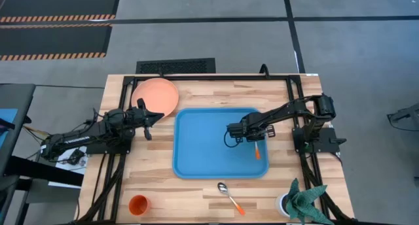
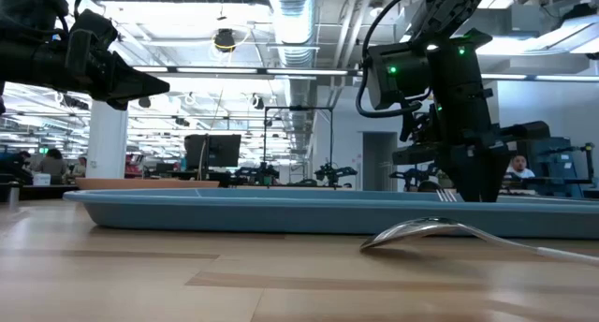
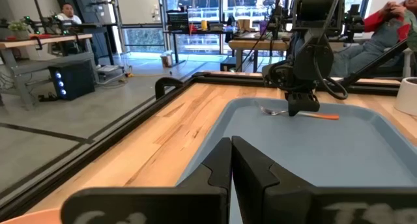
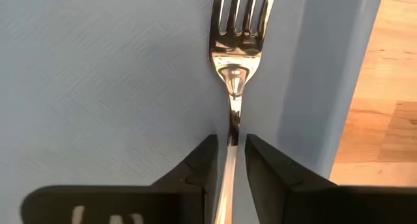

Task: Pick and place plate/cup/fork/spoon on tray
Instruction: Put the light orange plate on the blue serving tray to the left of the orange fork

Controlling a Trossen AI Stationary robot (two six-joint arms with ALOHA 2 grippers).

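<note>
The right pincer point(image 4: 230, 155) straddles the silver-tined, orange-handled fork point(image 4: 236, 68) at its handle on the blue plastic tray point(image 1: 196, 146), near the right rim, while the left pincer point(image 1: 155, 115), pressed together, hovers beside the plate.

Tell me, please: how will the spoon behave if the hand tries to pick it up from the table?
The spoon lies flat on the wooden table, so getting fingers under its thin handle may be hard. Its polished metal bowl looks slippery and could slide when pushed. It seems stiff and light, unlikely to bend.
</note>
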